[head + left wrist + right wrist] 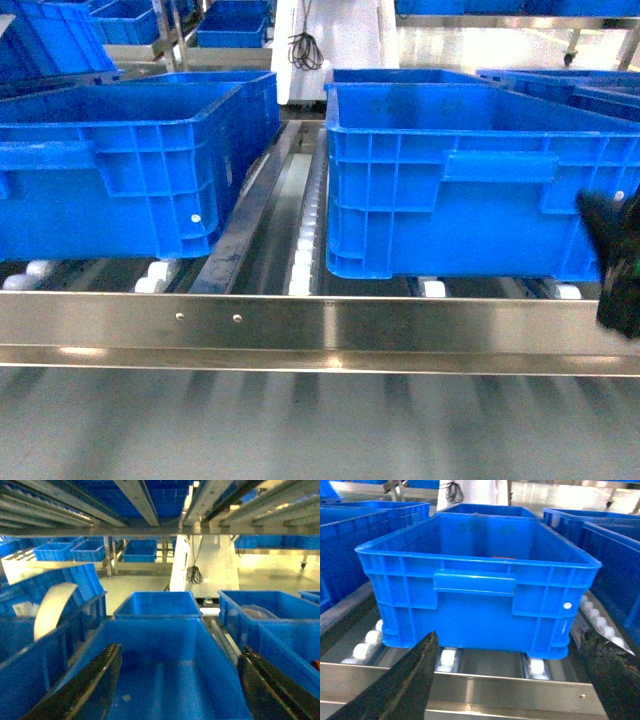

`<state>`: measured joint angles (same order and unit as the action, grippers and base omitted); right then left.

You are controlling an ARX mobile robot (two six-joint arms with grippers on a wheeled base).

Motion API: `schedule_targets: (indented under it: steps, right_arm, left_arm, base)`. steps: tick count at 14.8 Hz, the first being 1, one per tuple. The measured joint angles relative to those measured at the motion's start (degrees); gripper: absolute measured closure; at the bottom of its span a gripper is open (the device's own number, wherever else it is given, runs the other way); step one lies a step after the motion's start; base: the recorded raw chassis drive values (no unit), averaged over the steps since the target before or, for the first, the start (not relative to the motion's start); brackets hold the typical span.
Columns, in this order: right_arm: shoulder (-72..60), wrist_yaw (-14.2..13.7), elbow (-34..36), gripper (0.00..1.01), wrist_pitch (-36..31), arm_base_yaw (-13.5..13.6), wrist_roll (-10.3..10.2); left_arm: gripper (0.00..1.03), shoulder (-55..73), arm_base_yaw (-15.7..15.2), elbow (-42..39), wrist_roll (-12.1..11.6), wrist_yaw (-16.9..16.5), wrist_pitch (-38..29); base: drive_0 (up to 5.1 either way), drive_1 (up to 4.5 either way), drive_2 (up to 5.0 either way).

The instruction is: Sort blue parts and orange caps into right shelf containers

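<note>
Looking ahead, we see two right shelf containers: the right crate (480, 190) and the left crate (120, 170), bright blue ribbed plastic with rimmed tops and moulded handle bars. Both sit on white rollers (300, 270) behind a brushed steel rail (320, 335), their long axes running away from us, short handle ends facing us. Our right gripper (510, 680) hangs before the right crate, jaws spread wide, holding nothing. Our left gripper (180, 685) hovers over a crate's smooth hollow (170, 675), jaws likewise wide and empty.
</note>
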<state>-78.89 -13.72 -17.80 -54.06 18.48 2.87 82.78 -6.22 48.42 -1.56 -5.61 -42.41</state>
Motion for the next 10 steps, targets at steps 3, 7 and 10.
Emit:
schedule_targets:
  steps: [3, 7, 10]
  right_arm:
    - [5.97, -0.50, 8.81, 0.47, -8.28, -5.14, -2.03]
    - [25.07, 6.40, 14.93, 0.99, 4.15, -11.47, -2.45]
    - [36.11, 12.70, 16.85, 0.99, 13.31, -16.79, -2.45]
  left_arm:
    - [0.71, -3.50, 1.75, -18.73, 1.18, 1.07, -3.15]
    - [1.01, -18.47, 6.60, -34.53, 1.36, 5.18, -6.16]
    - [1.01, -26.58, 6.14, -39.52, 1.38, 5.73, -4.11]
  base:
    - [0.0, 0.00, 0.0]
    - [0.0, 0.00, 0.0]
    - [0.0, 0.00, 0.0]
